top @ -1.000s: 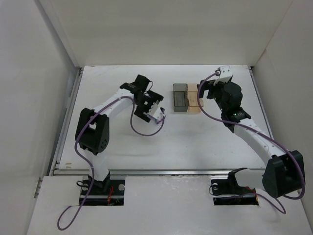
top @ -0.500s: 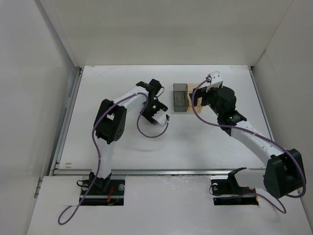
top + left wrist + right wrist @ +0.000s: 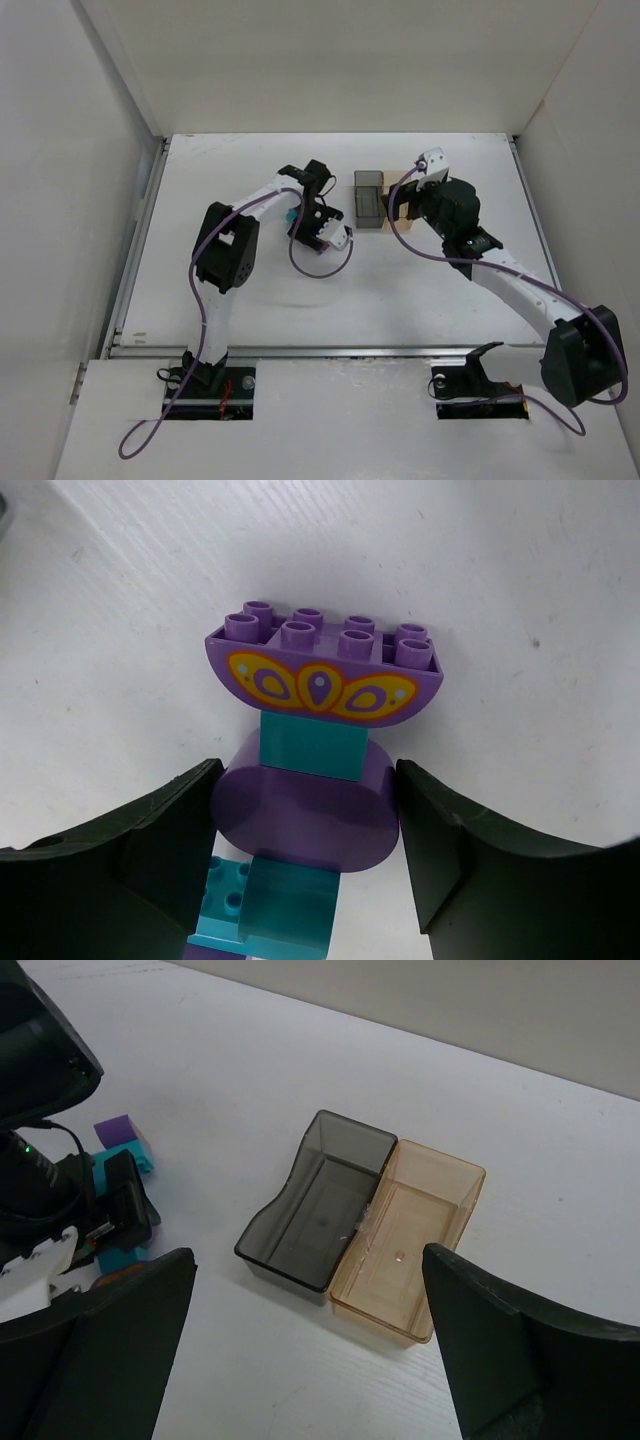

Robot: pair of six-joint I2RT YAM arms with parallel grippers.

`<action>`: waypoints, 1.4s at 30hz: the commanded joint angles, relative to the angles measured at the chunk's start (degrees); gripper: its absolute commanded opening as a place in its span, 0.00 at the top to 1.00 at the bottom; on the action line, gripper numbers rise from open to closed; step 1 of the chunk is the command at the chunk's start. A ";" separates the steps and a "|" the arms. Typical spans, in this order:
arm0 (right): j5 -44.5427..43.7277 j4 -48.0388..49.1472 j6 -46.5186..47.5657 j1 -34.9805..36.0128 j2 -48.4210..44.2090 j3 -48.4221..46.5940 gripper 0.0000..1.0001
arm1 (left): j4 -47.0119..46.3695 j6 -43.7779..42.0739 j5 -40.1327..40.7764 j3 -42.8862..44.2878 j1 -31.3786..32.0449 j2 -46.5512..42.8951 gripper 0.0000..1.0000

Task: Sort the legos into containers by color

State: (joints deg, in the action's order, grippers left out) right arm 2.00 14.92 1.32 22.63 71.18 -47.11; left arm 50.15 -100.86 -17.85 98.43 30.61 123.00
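Left wrist view: the left pincer [image 3: 308, 790] is clenched on the lego stack [image 3: 310, 780], its jaws pressed against both sides of a round brick [image 3: 300, 830], purple. Nearest, low between the jaws, lies a teal brick [image 3: 265, 910] with studs showing. Just past the fingertips a teal block [image 3: 310, 742] joins the round brick to the farthest piece, a half-round brick [image 3: 320, 660], purple with a yellow leaf pattern and studs on top. Behind it is the white table [image 3: 520, 580]; whether the stack rests on it or hangs just above is hard to tell from this angle.

Right wrist view: the right pincer [image 3: 307, 1260] is released, jaws spread wide. Straight ahead of it, between the lines of its fingers, the two bins stand touching side by side, the grey bin [image 3: 315, 1200] toward its left finger and the amber bin [image 3: 410, 1230] toward its right. Farther off to its left, purple and teal bricks show at the left pincer.

Top external view: the right pincer hangs over the amber bin and hides most of it.
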 commanded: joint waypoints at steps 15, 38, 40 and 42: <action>23.30 -19.66 -19.43 -1.46 2.82 -23.71 0.00 | -32.37 58.30 -7.04 -17.65 -4.60 -33.07 1.00; 32.01 -20.72 -25.32 6.20 15.83 -29.97 0.14 | -37.85 65.09 -0.52 -24.07 2.87 -42.93 1.00; 33.24 -20.72 -25.32 6.20 17.50 -31.72 0.19 | -38.46 65.09 -1.05 -24.08 2.88 -42.93 1.00; 33.24 -20.72 -25.84 6.20 18.03 -31.73 0.23 | -38.46 65.79 -1.58 -24.08 2.88 -43.46 1.00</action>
State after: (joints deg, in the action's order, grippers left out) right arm 33.04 -7.49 -23.44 28.23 88.73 -75.59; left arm 14.90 -36.51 -17.56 73.63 33.08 83.37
